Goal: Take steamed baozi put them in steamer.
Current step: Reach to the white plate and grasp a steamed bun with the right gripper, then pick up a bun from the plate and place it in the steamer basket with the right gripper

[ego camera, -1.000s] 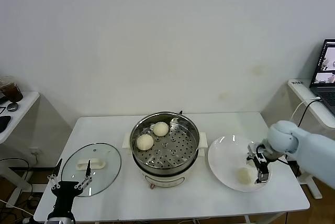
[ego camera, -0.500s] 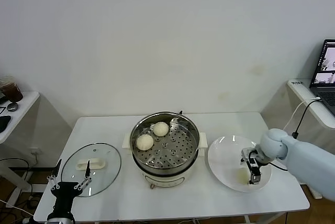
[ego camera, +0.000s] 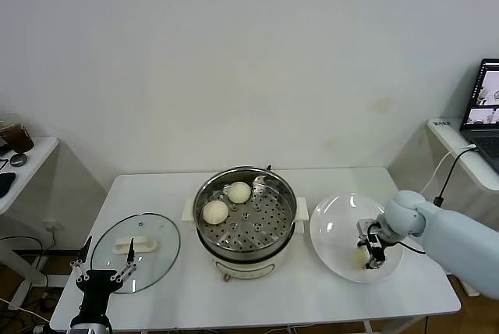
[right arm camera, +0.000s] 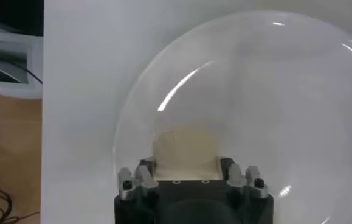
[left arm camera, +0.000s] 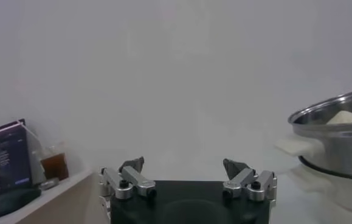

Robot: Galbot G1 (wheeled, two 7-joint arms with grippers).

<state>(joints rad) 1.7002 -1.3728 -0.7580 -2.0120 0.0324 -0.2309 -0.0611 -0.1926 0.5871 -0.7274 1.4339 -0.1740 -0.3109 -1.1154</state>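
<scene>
**Right tool closes on a bun on the plate; two buns already in the steamer**

Nearest the robot, at the counter's (ego camera: 257, 303) front left corner, the left tool (ego camera: 100, 275) is raised well above the counter near the glass lid (ego camera: 136, 245), its thin fingers (left arm camera: 131, 165) spread wide with nothing between them. The lid is a flat, clear disc with a white handle across its middle, lying on the counter's left part.

On the right, the right tool (ego camera: 369, 254) is down on the white plate (ego camera: 331, 229), a broad, glossy, shallow dish. In the right wrist view its two fingers (right arm camera: 146, 169) close in on either side of a steamed baozi (right arm camera: 185, 146), a smooth, pale cream bun that sits on the plate's front part and fills the gap between them. The tool is closing on this bun, which rests on the plate. The right arm, a pale blue-grey shell, reaches in from the right edge with its forearm sloping down toward the plate and the wrist bent so the tool points downward.

In the middle of the counter stands the steamer (ego camera: 245, 218), a round, shiny steel pot on a white base, with a perforated tray inside. Two more buns (ego camera: 216, 211) lie on the tray's left and rear-left part, close together, well apart from both tools.

Behind the counter is a plain white wall.
</scene>
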